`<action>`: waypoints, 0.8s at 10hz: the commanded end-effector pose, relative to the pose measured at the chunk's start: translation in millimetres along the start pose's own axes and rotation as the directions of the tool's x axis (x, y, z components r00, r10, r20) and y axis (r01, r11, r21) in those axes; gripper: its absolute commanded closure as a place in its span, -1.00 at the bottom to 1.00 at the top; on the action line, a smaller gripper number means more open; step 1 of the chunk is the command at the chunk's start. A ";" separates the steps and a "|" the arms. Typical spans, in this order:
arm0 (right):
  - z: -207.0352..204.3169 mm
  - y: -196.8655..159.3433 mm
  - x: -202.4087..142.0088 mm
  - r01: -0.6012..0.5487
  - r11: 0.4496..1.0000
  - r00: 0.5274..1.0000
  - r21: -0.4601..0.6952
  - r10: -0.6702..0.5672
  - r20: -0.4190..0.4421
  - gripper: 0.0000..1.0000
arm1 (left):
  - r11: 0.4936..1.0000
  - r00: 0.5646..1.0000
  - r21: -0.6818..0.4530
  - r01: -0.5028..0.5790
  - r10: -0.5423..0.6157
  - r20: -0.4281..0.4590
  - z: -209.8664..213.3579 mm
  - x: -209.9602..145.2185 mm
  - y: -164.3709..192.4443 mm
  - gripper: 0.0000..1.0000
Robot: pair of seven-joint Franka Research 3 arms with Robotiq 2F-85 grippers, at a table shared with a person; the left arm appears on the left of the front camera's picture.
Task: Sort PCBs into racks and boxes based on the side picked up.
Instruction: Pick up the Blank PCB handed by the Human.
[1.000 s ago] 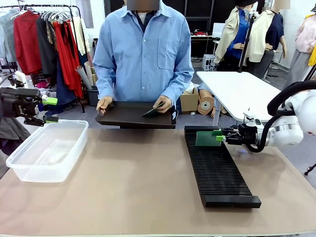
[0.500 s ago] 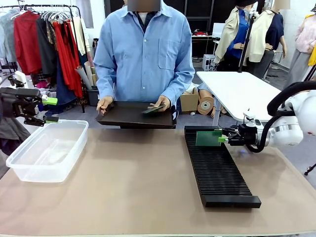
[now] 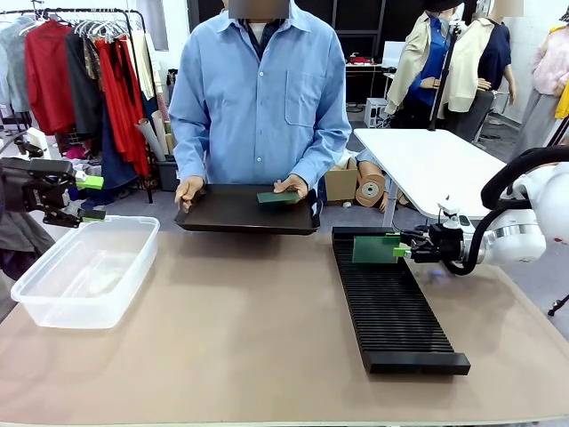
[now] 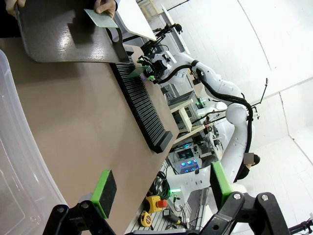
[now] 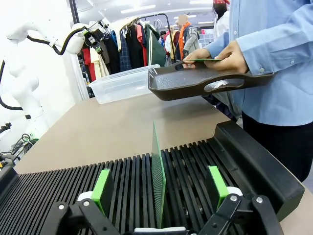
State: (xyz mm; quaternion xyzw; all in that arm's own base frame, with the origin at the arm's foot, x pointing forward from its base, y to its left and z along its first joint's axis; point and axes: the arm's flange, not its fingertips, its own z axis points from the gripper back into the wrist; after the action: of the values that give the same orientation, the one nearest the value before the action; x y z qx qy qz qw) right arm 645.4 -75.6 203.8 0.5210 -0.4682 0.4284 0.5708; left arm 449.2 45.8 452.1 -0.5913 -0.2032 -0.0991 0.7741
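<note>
Two PCBs were in sight: the upright PCB stood on edge in a slot at the far end of the ribbed black rack, right of centre in the front view, and the second PCB was held in a person's hand above a dark tray at upper centre. The right tool reached in from the right edge with its jaws spread wide; in the right wrist view its green pads stood on either side of the upright PCB with a clear gap on each side, so it gripped nothing. The person, in a blue shirt, held the tray just above the far edge of the table, one hand at the tray's left rim and the other hand holding the second PCB over the tray. At the left of the frame a clear plastic box sat on the table, well apart from the rack. The left tool hung above the box's far left corner, jaws wide open and holding nothing.
</note>
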 end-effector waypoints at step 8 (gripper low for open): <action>-4.7 2.8 13.3 -0.020 1.000 0.999 -0.002 0.020 0.031 -1.00 | 1.000 1.000 0.000 0.000 0.000 0.002 0.6 0.3 -0.5 -1.00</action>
State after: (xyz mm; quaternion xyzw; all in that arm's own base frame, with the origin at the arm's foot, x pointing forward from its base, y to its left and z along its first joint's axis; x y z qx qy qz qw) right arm 645.7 -74.6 205.5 0.5219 -0.4698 0.4286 0.5685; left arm 449.2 45.8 452.1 -0.5913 -0.2032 -0.0991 0.7741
